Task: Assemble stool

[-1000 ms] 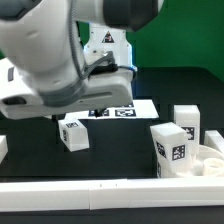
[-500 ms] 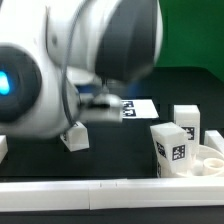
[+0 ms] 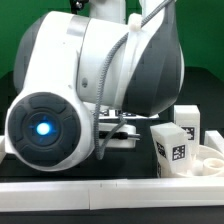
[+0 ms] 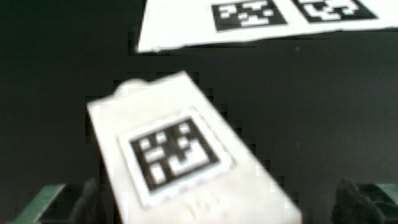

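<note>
Tool [image 4: 217, 206] spread wide, empty — one leg [image 4: 178, 140] below it; two legs [image 3: 172, 150] [image 3: 187, 121] by seat [image 3: 211, 161].

Black table [image 4: 45, 110], pretty dark. A stool leg [image 4: 187, 145] lies flat just beside the marker board [image 4: 249, 25]. Another leg [image 3: 172, 148] stands upright by the round seat [image 3: 208, 162], near the white border bar [image 3: 110, 188].

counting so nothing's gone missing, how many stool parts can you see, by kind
legs: 3 (two by the seat in the exterior view; one by the marker board in the wrist view, hidden behind the arm in the exterior view)
seat disc: 1
total: 4
</note>
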Action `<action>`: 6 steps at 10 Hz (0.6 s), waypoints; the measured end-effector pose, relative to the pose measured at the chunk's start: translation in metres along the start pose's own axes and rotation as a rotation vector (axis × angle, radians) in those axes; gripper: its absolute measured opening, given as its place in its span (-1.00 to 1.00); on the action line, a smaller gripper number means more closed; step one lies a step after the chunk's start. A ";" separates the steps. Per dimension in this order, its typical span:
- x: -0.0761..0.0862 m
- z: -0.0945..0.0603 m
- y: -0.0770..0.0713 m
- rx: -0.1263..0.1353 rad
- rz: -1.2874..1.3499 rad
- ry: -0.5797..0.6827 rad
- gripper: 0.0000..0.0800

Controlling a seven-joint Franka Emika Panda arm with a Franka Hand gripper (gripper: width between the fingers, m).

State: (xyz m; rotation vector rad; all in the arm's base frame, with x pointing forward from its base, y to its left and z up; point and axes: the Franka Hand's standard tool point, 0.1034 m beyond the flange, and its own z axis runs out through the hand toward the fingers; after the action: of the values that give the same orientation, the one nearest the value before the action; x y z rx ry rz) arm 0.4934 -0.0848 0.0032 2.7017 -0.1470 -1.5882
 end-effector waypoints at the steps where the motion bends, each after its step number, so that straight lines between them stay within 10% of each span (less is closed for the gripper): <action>1: -0.001 0.002 0.001 0.003 0.004 -0.004 0.55; 6: -0.021 -0.029 0.002 0.021 0.003 0.050 -0.17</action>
State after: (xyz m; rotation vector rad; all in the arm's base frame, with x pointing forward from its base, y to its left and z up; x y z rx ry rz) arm 0.5087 -0.0858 0.0360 2.7534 -0.1684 -1.5252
